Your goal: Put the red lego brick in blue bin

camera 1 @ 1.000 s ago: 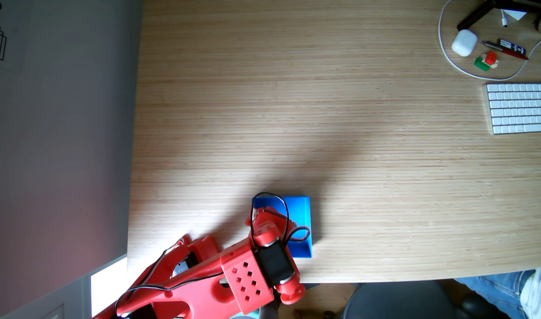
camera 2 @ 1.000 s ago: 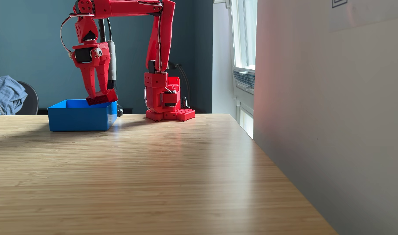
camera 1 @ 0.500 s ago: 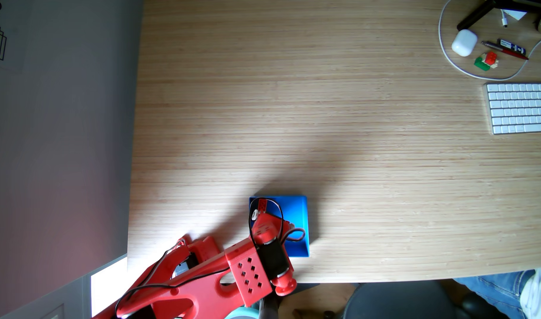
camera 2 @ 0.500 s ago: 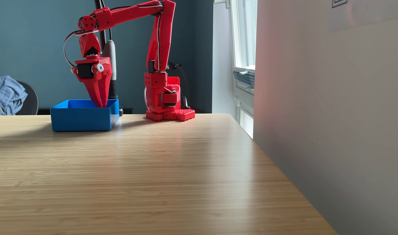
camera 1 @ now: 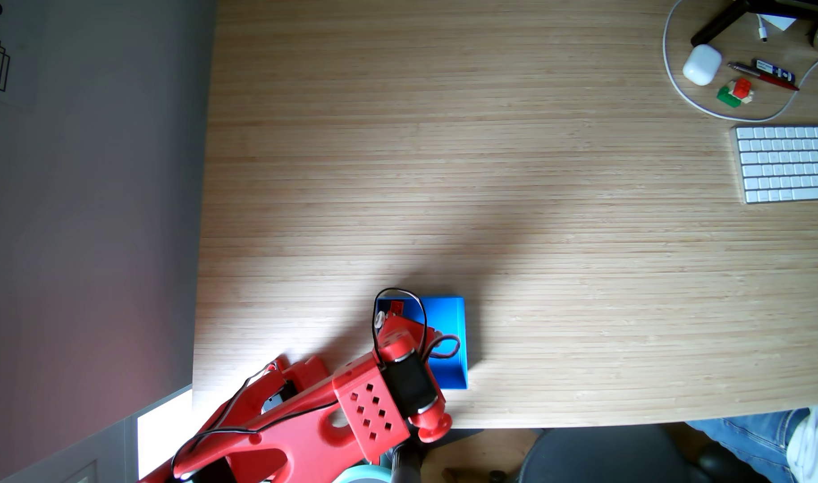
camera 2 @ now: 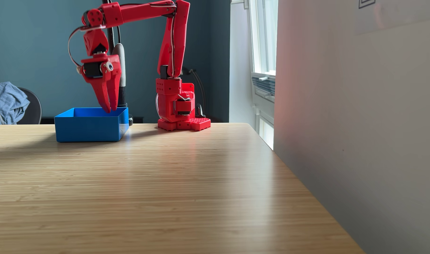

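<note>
1. Fixed view from above: the square bright-blue plastic bin sits on the pale wooden tabletop near its lower edge. A small part of the bright-red plastic lego brick shows inside the bin's upper-left corner, apart from the arm's red wrist above the bin.
2. Fixed side view: the red two-finger pincer points down, tips at the blue bin's rim, jaws slightly parted and empty.

Glossy plastic blue bin on a satin, fine-striped wooden table.
</note>
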